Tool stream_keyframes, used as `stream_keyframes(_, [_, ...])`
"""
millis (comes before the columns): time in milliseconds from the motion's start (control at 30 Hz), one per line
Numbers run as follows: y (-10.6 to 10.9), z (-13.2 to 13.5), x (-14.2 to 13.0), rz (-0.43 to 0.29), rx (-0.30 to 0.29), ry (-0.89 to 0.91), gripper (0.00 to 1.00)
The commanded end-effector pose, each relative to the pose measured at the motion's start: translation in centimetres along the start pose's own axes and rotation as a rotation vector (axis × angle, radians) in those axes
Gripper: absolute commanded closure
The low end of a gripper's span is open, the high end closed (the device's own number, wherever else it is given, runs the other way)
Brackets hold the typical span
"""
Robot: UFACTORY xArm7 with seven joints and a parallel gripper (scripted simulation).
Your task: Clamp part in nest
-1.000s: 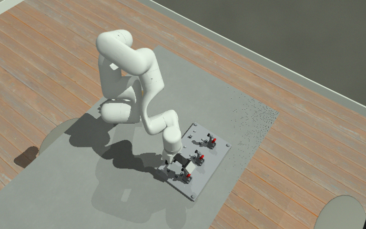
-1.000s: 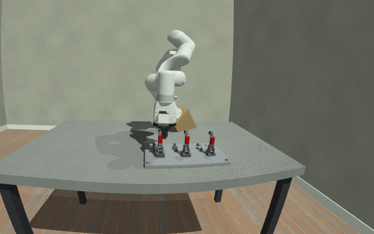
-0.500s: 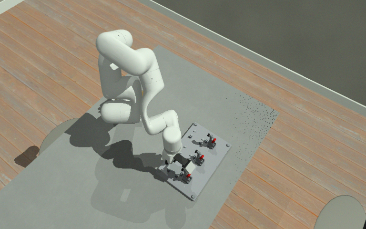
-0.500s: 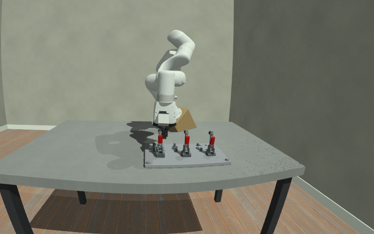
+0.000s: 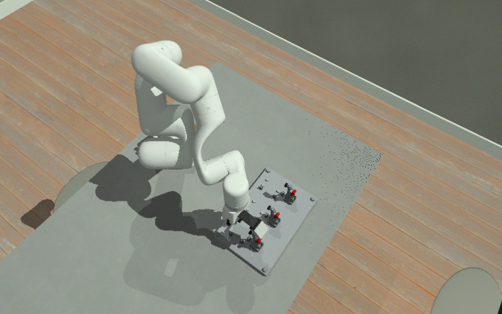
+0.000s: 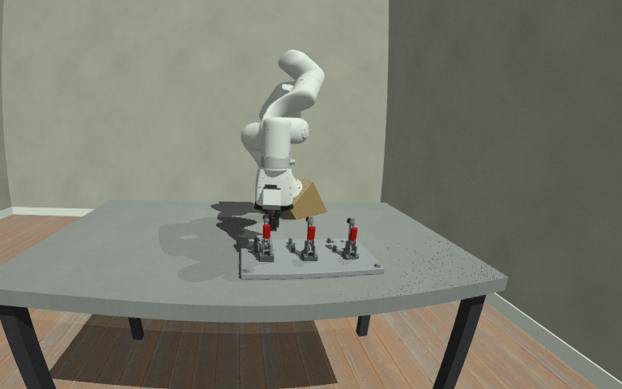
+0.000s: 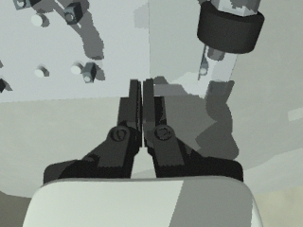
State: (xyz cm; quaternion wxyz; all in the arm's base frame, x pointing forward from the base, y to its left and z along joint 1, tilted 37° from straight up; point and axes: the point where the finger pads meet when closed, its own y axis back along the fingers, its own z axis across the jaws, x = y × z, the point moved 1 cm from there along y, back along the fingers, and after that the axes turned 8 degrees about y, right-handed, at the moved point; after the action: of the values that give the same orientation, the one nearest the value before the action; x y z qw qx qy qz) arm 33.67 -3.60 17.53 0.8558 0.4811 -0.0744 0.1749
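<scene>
Grey table (image 6: 112, 270), fixture plate (image 6: 304, 272), three red-handled clamps.
My gripper (image 7: 142, 94): pinched shut, empty; only the wrist view shows this, exterior hides my fingers.

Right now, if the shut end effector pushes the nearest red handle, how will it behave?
The red handle looks rigid and stands upright on a clamp, so it would probably swing, not bend. Its narrow grip may let the end effector slip off.
</scene>
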Motion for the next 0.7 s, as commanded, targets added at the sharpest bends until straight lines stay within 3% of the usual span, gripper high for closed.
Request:
stream_keyframes(0, [-1.34,2.14,-3.56,0.004,0.0,0.001,1.0])
stream_keyframes(667, [-0.93,2.14,-3.56,0.004,0.0,0.001,1.0])
